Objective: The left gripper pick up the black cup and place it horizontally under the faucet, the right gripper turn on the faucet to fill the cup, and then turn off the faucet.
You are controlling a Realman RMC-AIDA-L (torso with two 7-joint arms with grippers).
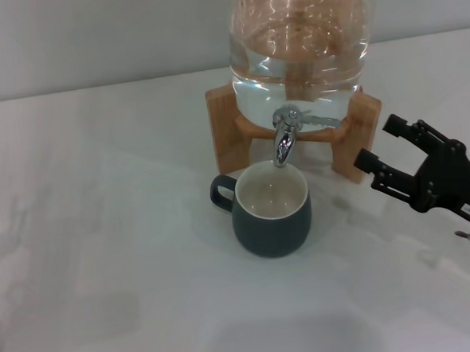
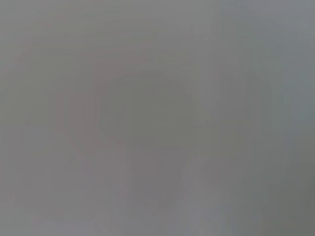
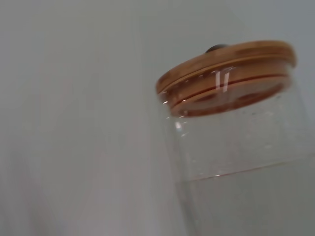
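The black cup point(image 1: 271, 210) stands upright on the white table, its cream inside showing and its handle pointing left. It sits right under the spout of the chrome faucet point(image 1: 287, 135), whose thin lever points right. My right gripper point(image 1: 379, 147) is open, to the right of the cup and the faucet, its two black fingers pointing toward the lever and apart from it. My left gripper is out of the head view, and the left wrist view shows only a blank grey surface.
The big clear water jug point(image 1: 299, 44) rests on a tan wooden stand point(image 1: 356, 141) behind the cup. The right wrist view shows the jug point(image 3: 246, 162) with its wooden lid point(image 3: 226, 64). White table point(image 1: 104, 256) spreads left and in front.
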